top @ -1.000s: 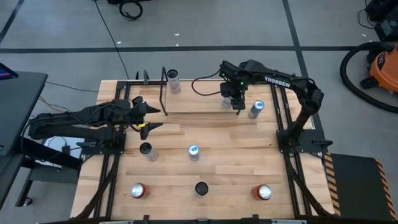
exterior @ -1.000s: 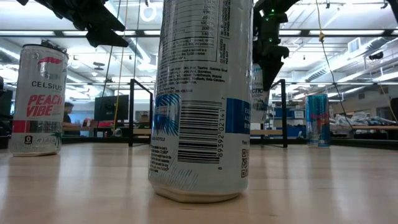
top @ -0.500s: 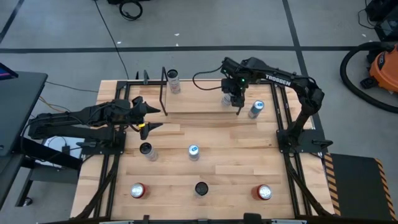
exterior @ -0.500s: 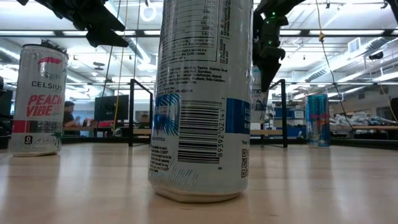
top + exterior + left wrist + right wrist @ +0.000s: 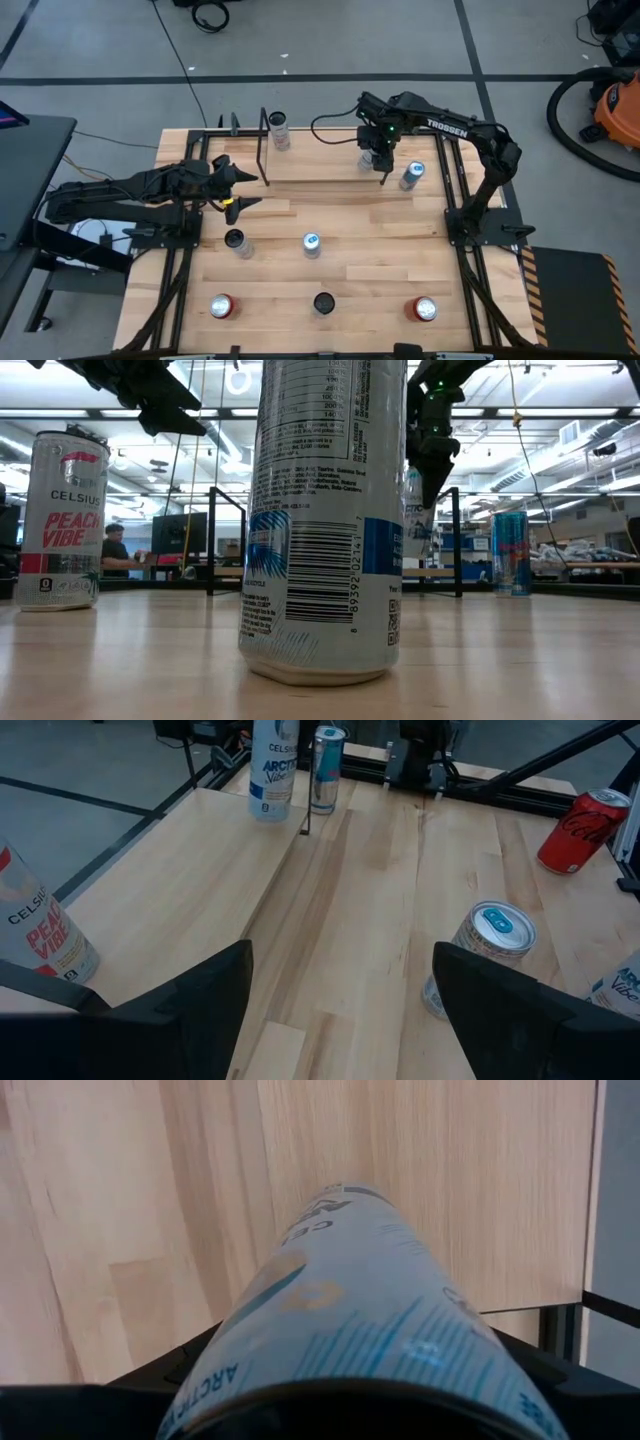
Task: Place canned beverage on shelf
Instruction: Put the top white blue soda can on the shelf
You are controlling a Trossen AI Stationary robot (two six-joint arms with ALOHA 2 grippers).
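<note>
The shelf (image 5: 320,168) is a light-wood board in a black rod frame at the table's far side; its board also shows in the left wrist view (image 5: 170,890). My right gripper (image 5: 377,158) stands over the shelf's right end, shut on a white and blue Arctic Vibe can (image 5: 272,770). The can's bottom is at the board or just above it; which, I cannot tell. A Peach Vibe can (image 5: 278,130) stands at the shelf's left end. My left gripper (image 5: 238,190) waits open at the table's left, touching nothing. My right gripper pinches the can's side wall near its top end (image 5: 300,1370), one finger (image 5: 170,1370) on each side. The fingers come from above, pointing almost straight down (image 5: 432,465). The can stays upright below them over the shelf's right end.
A slim blue can (image 5: 412,175) stands just right of the shelf. Several more cans stand on the table's middle and near part (image 5: 311,243), among them two red ones (image 5: 221,306) (image 5: 424,310). One tall can (image 5: 325,520) fills the low view's centre.
My right gripper has rolled slightly about its own axis with the can, staying over the shelf's right end.
</note>
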